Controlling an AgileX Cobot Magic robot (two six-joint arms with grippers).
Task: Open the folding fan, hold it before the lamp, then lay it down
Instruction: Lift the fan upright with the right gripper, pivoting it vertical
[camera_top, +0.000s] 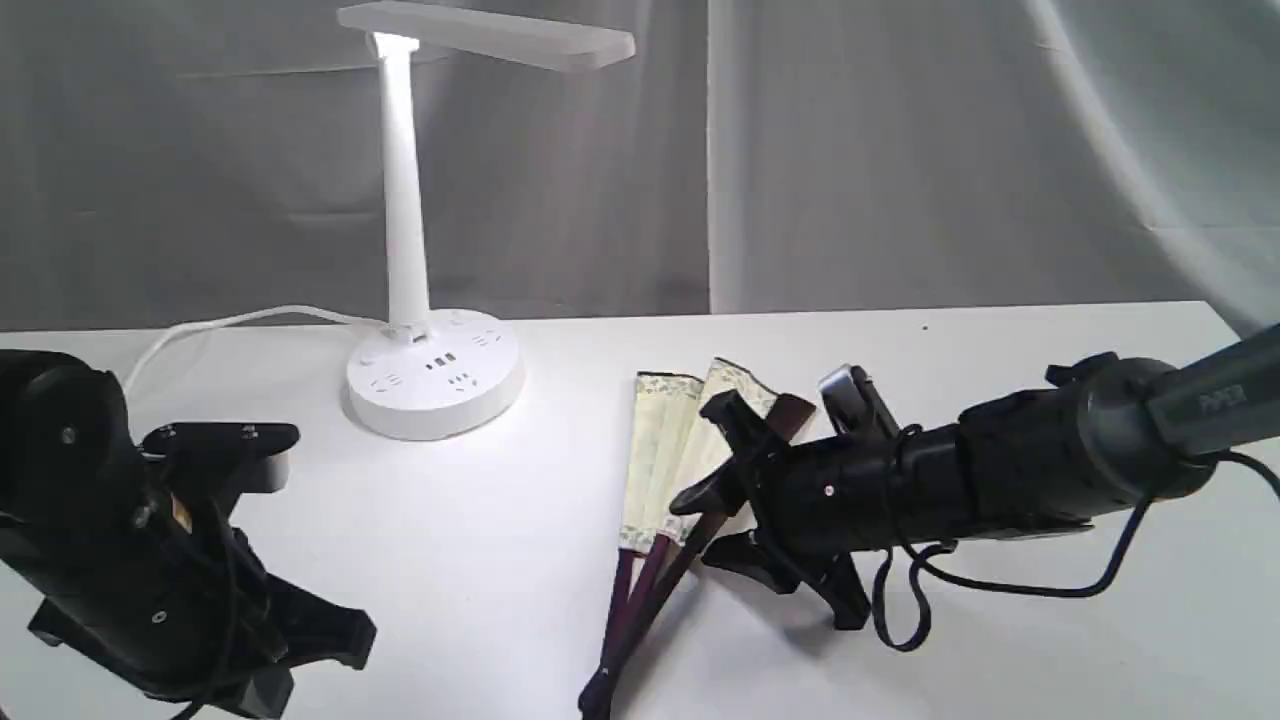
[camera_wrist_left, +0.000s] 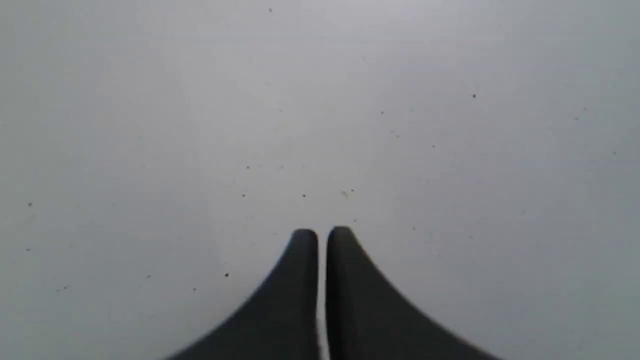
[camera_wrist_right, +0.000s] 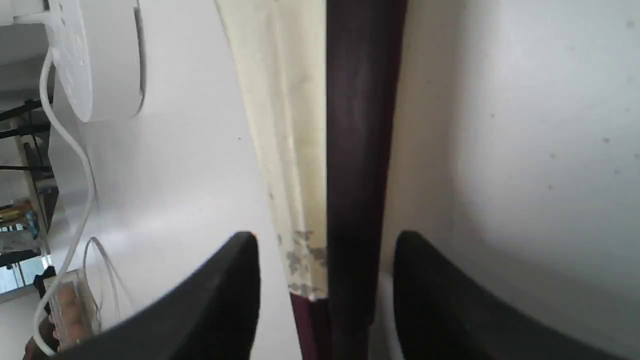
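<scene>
1. Folding fan (camera_top: 665, 450) lies flat on the worktop (camera_top: 480, 560), only partly spread. Pivot is at the near edge and the paper end points away. The lamp (camera_top: 405, 200) stands off to its far left.
2. Right end effector (camera_wrist_right: 325, 237) is open, one finger on each side of the dark outer guard (camera_wrist_right: 357, 150). Contact unclear.
3. Left end effector (camera_wrist_left: 322, 232) is closed on nothing, over bare worktop, well apart from the fan.
4. Right arm is far nearer. The guard's long axis runs straight through its gap, so closing on the guard looks like the next move.
</scene>
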